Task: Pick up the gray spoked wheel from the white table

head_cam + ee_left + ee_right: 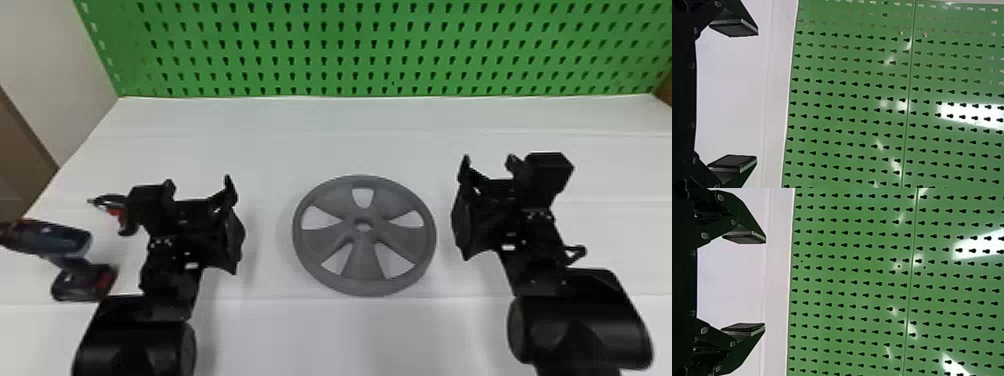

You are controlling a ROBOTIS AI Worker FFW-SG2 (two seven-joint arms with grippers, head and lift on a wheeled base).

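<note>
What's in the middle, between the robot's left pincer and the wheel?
Just bare white table. The head view shows that stretch, with the left pincer on one side and the wheel on the other.

The black arms (167,280) have bulky rounded casings (582,325) and silvery screws (704,235).

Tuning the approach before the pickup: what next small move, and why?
I'd likely ease the left gripper and right gripper inward: both are open and empty, flanking the gray spoked wheel on the white table, with gaps beside its rim.
</note>
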